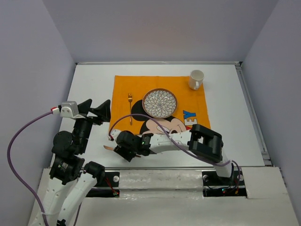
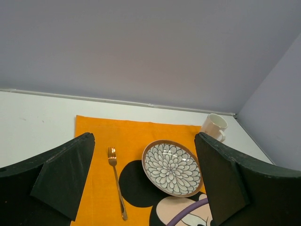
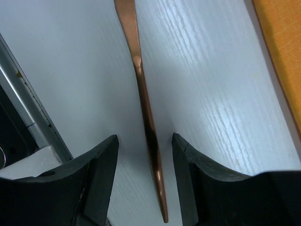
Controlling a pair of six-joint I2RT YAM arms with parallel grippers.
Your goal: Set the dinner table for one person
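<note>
Dinner table [image 1: 94, 84] matte white, left claw [image 1: 96, 107] wide, right claw [image 3: 145, 146] parted astride copper utensil [image 3: 136, 61]

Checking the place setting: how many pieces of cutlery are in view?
2. A fork lies on the orange mat, left of the plate. A copper-coloured utensil lies on the white table between the right gripper's fingers. Others may hide under the arms.
</note>
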